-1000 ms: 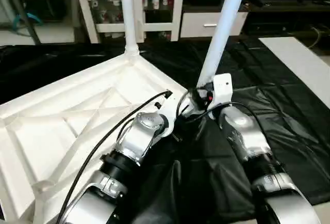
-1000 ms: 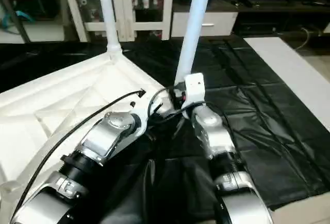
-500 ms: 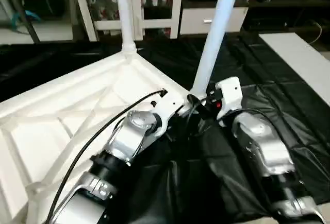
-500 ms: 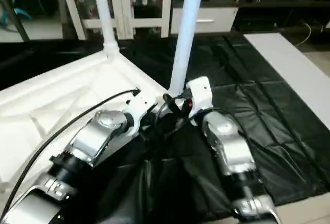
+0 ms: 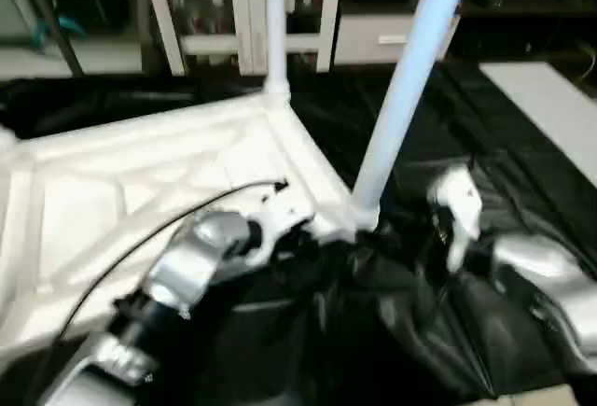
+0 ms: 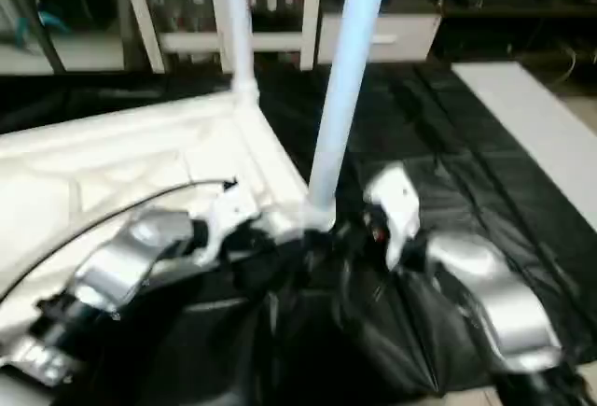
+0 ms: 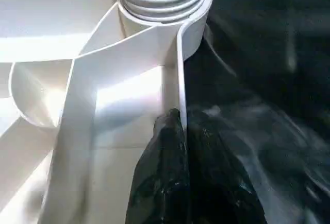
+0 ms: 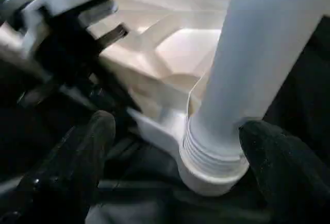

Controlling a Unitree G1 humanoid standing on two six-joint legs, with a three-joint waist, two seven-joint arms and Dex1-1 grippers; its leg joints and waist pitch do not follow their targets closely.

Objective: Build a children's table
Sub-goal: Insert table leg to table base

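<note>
right claw (image 8: 175, 147) opened, drawn back off the tube leg (image 5: 403, 98)

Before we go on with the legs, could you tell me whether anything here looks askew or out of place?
Yes: the near leg leans away from the tabletop, while the far leg stands upright. At its base, threads show above the socket, so it may not be screwed fully home.

The tabletop (image 5: 140, 182) is smooth white plastic with a slight gloss, as is the ridged-ended leg (image 8: 258, 69). Wrinkled, shiny black sheeting (image 6: 485, 191) lies beneath.
</note>
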